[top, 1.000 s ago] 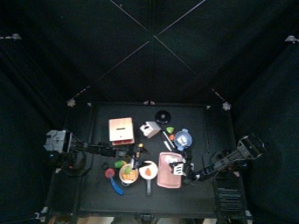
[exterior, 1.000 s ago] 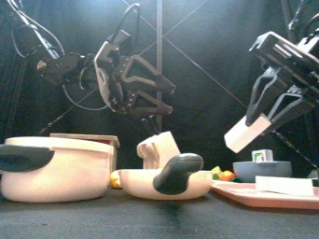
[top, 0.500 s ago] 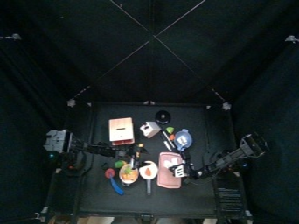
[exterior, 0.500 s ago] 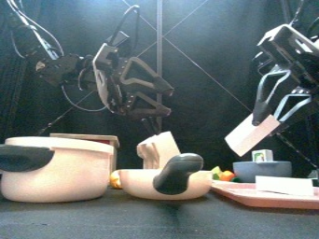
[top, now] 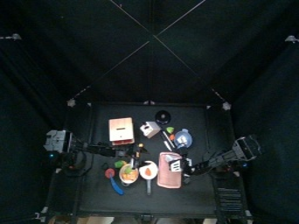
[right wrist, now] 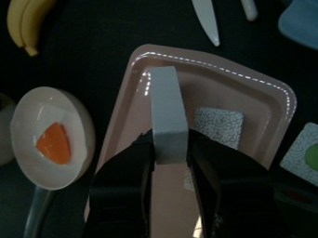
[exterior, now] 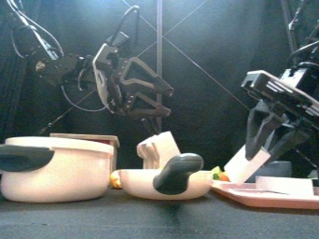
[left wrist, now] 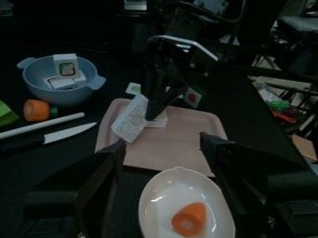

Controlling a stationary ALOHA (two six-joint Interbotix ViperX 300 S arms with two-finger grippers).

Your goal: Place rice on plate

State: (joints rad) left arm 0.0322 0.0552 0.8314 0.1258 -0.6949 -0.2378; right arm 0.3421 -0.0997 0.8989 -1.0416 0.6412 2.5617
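The right gripper is pinched on a flat grey-white rice packet, held by its end so the packet sticks out ahead of the jaws. Directly beneath it lies the pink tray-like plate. In the front view the packet hangs tilted below the right gripper, its low corner just above or at the plate; contact cannot be told. On the plate, just beside the held packet, sits a speckled grey square. Off to one side of the claw is a cream pan with an orange piece in it, and beyond that a banana.

The left gripper is spread wide, nothing between its jaws, hovering over that same cream pan; further ahead of it are the plate and the other arm's packet, with a blue bowl off to the side
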